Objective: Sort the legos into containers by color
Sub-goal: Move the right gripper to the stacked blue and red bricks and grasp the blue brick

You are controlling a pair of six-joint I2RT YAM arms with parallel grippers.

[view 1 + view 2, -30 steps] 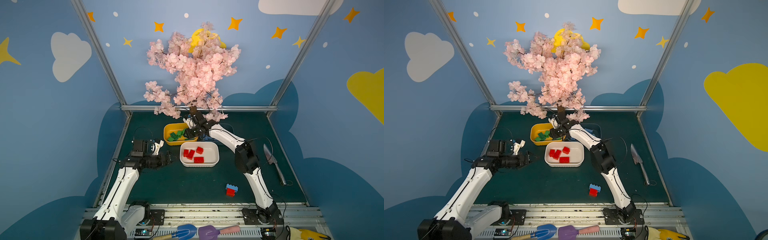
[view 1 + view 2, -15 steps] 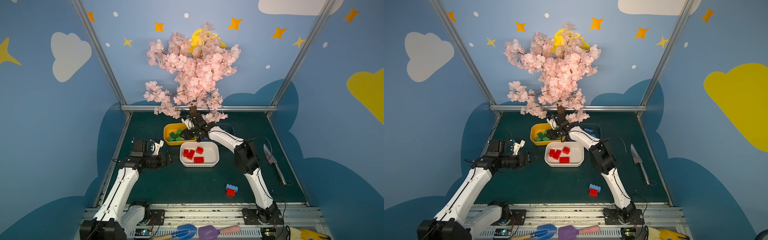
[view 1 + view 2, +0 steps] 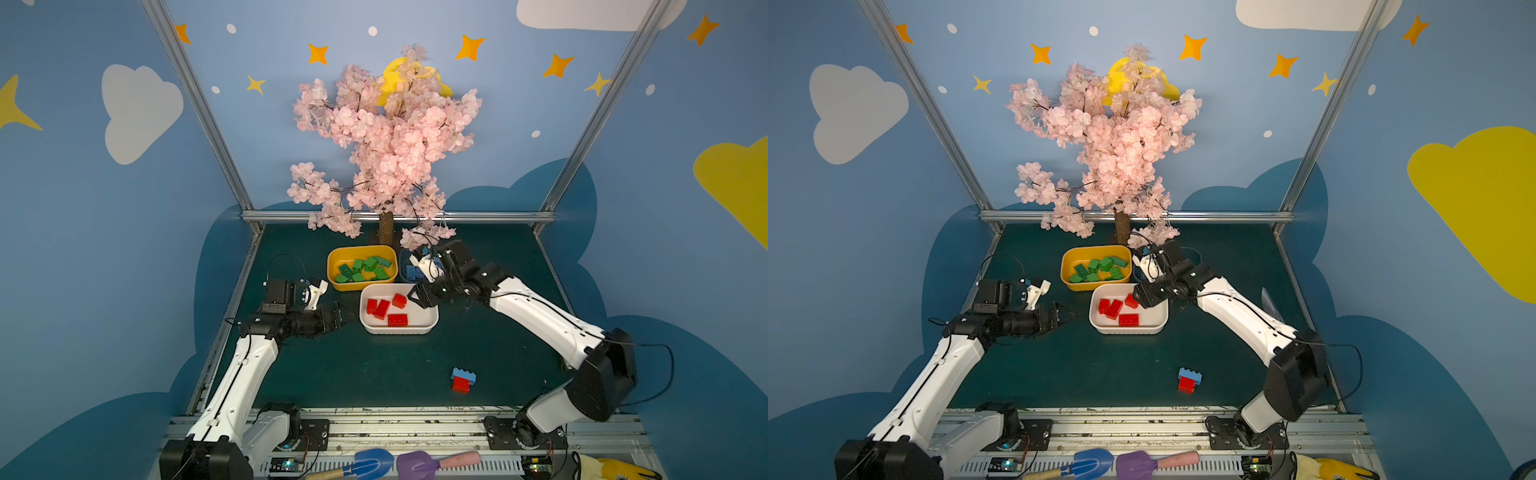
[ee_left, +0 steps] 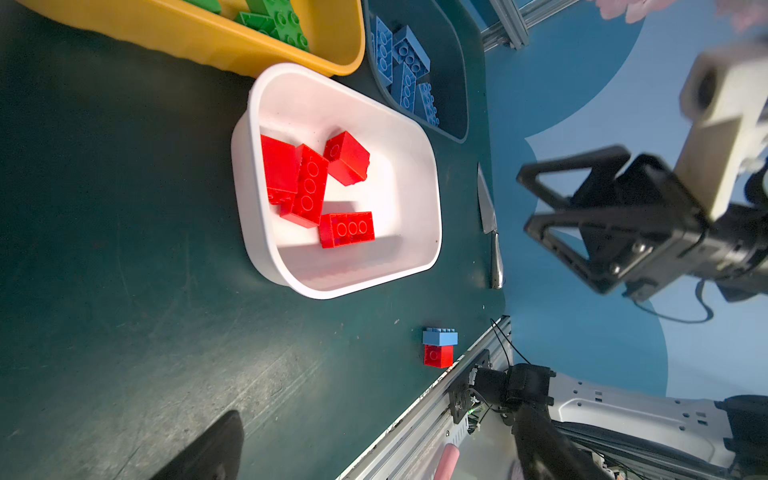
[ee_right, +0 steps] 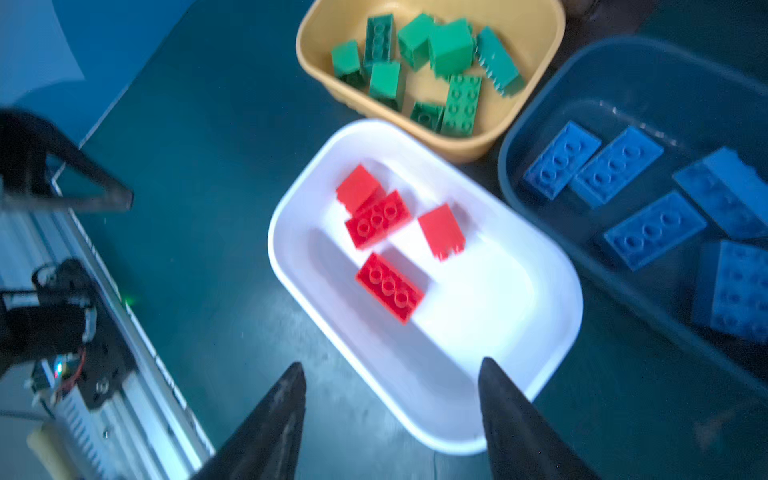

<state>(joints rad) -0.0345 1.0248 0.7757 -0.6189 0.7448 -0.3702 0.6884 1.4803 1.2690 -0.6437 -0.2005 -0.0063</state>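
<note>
hovering right gripper [image 5: 390,363] near red legos [image 5: 376,218]

Blue walls [image 3: 83,249] with clouds [image 3: 137,112] and stars [image 3: 318,54] enclose a dark green table [image 3: 374,365] and pink blossom tree [image 3: 390,137].

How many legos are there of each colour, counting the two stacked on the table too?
Red legos: 5
Green legos: 8
Blue legos: 6 that show
Total: 19
</note>
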